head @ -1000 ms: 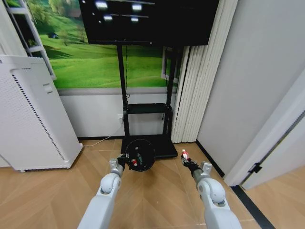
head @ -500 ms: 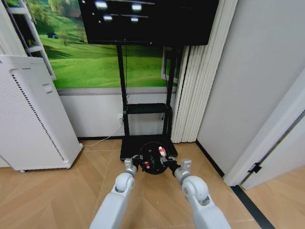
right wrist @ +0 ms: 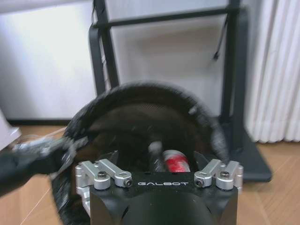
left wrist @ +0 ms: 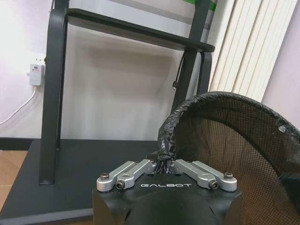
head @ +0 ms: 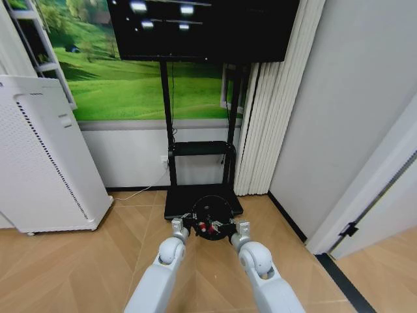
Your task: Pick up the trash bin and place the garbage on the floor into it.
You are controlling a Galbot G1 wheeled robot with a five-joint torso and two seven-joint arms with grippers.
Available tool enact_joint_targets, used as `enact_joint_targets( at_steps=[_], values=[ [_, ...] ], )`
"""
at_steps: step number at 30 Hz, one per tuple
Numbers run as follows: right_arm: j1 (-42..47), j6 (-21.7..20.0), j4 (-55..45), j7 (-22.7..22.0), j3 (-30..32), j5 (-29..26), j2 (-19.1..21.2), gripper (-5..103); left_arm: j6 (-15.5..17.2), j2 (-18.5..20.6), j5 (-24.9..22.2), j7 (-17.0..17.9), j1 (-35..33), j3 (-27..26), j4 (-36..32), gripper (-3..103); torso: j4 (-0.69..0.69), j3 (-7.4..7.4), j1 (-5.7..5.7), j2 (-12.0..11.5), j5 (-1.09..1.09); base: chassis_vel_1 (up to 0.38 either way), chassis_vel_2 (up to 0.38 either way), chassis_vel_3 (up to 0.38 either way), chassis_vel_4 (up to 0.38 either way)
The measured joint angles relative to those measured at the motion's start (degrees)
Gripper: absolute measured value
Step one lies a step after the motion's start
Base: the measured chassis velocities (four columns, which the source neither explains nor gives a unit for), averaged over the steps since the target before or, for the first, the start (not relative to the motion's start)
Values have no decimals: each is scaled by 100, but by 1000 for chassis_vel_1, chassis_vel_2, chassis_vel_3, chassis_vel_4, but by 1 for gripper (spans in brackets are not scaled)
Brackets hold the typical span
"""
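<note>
The floor is tan herringbone parquet, with a white perforated appliance standing on it at the robot's left and a black TV stand against the wall straight ahead. Both arms reach forward and meet in front of the stand's base.

The bin, black mesh with a dark liner, hangs tipped between the arms, its mouth facing back toward the robot. The left gripper is pinched tight on the rim; from its wrist the fingers are clamped onto the bunched liner at the bin's edge.

The right gripper sits at the bin's mouth, pointing in. Just past its fingers, inside the bin, lies a small red-and-white piece of garbage. That gripper is open. More red and white specks show inside the bin from above.
</note>
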State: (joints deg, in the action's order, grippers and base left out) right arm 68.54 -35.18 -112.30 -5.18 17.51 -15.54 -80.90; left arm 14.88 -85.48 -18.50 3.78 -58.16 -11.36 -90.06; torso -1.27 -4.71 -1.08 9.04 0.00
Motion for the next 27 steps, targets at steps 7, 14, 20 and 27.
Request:
enact_joint_targets(
  at_steps=[7, 14, 20, 27],
  values=[
    [570, 66, -855, -114, 510, 36, 109, 100, -1, 137, 6, 2, -200, -321, -246, 4, -2, 1, 0, 0, -2, 0, 0, 0, 0],
    [1181, 122, -1273, -204, 818, 321, 92, 100, 12, 535, -123, -27, -395, -800, -512, 4, 0, 1, 0, 1, -2, 0, 0, 0, 0],
    [1640, 564, -1121, -484, 854, 747, -84, 100, 30, 1019, -339, -87, -660, -1306, -819, 4, 0, 1, 0, 1, -1, 10, -8, -4, 12],
    [1638, 532, -1132, -570, 836, 822, -84, 100, 45, 1009, -392, -63, -568, -1270, -859, 4, -1, 0, 0, 1, -1, 114, -122, -102, 131]
  ],
)
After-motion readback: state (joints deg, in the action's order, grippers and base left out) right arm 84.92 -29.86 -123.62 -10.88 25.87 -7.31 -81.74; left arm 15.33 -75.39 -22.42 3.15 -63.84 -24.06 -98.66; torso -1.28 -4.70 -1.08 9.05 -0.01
